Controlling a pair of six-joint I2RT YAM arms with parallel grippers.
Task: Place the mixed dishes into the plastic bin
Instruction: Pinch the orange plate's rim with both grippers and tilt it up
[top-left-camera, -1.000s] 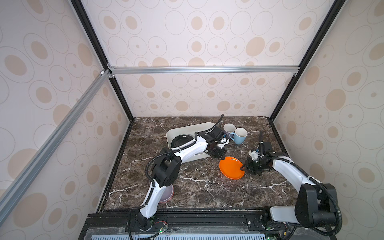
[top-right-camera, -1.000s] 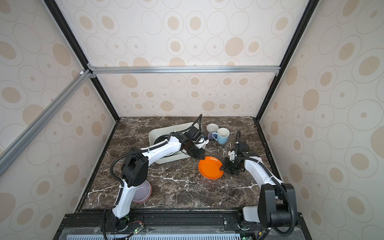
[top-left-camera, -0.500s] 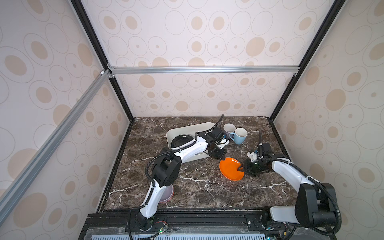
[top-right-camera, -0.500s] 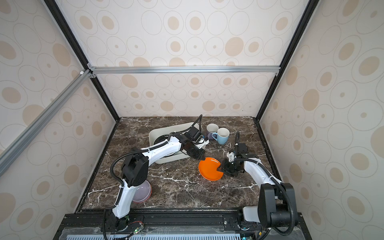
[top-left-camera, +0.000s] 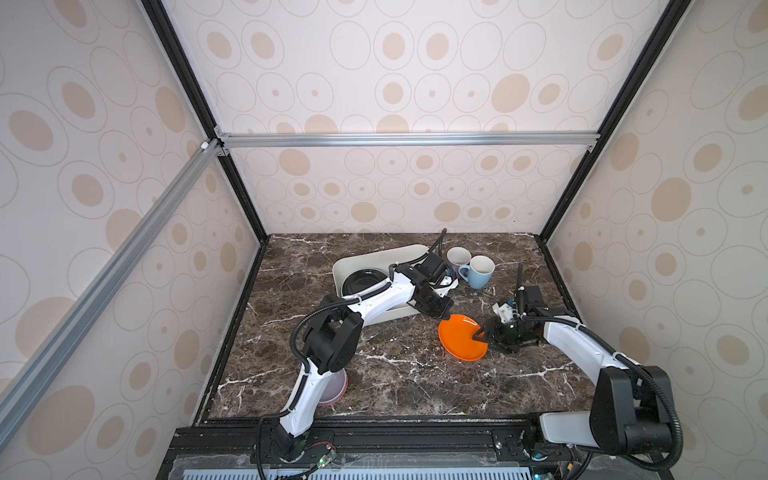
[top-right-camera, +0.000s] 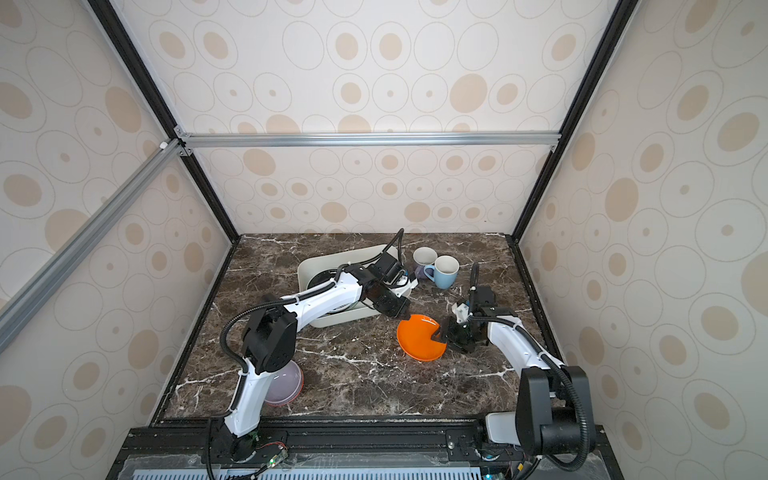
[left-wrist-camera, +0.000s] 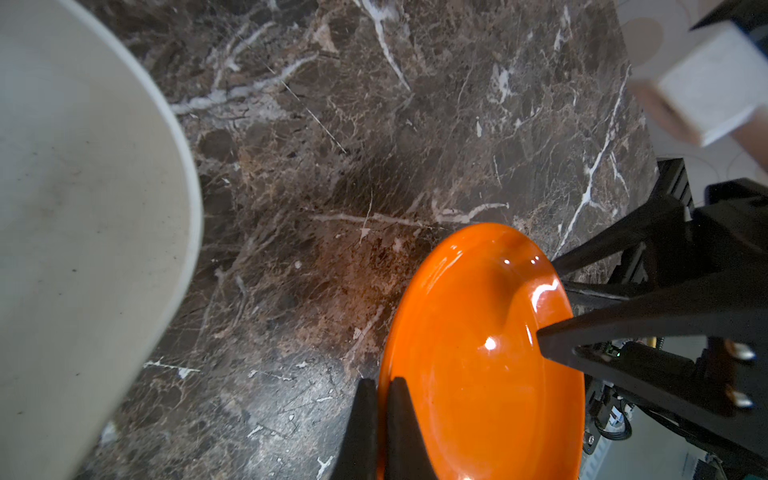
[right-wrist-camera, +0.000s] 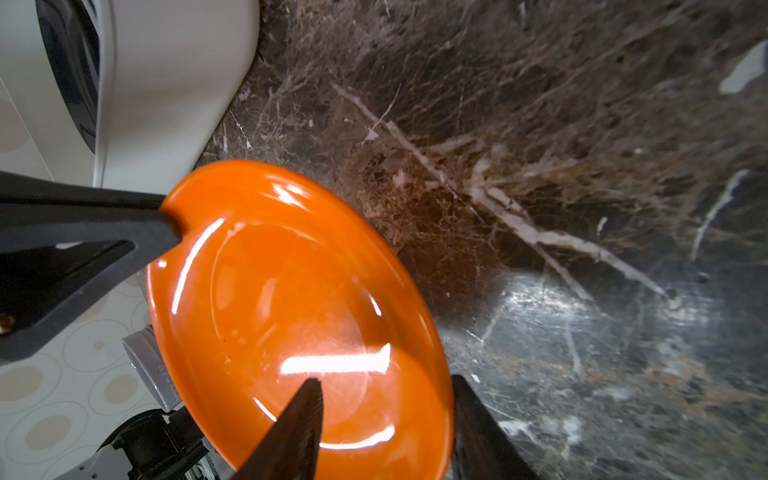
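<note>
On desk, both top views: orange plate just beside plastic bin. Left wrist view: left claw clenched on plate rim. Right wrist view: right claw released, jaws astride opposite rim.

This is a lab-style robot test cell. A dark marble-look tabletop is boxed in by circle-patterned wallpaper panels on black and aluminium framing. A white left arm and right arm stand on a black rail along the front edge.
</note>
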